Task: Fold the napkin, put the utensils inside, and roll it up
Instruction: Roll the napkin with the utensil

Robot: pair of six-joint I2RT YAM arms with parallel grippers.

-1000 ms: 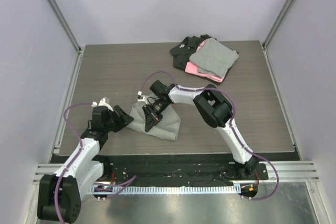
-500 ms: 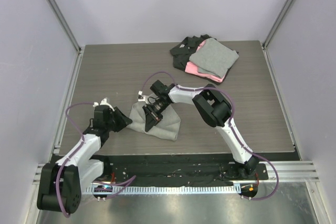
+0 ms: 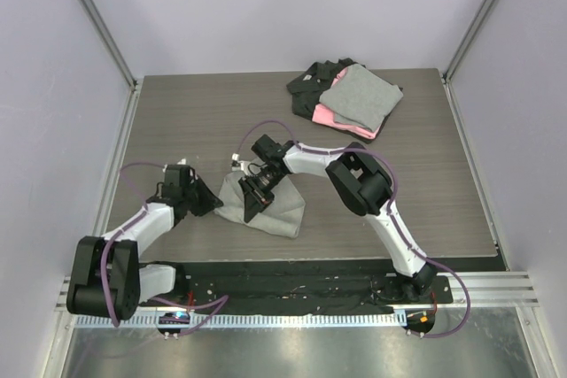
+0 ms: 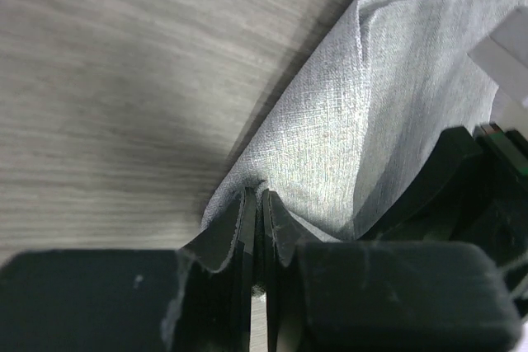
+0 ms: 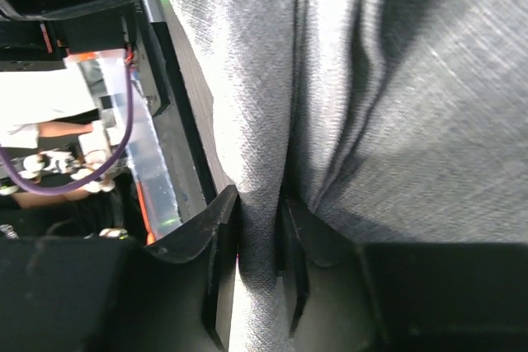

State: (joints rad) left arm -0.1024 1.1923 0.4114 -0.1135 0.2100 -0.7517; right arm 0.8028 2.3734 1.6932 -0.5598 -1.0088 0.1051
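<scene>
The napkin (image 3: 282,212) lies rumpled on the surface (image 3: 425,183), left of centre. It looks light and limp, best pinched at an edge or fold. Left jaws are closed on its corner; right jaws are opening around 1 raised fold.

We have closed our left gripper (image 3: 211,204): its jaws, apart a second ago, now pinch the corner of the napkin (image 3: 279,214) right at their tips. The gripper has come down onto that cloth edge, and the arm links behind it have folded back.
</scene>
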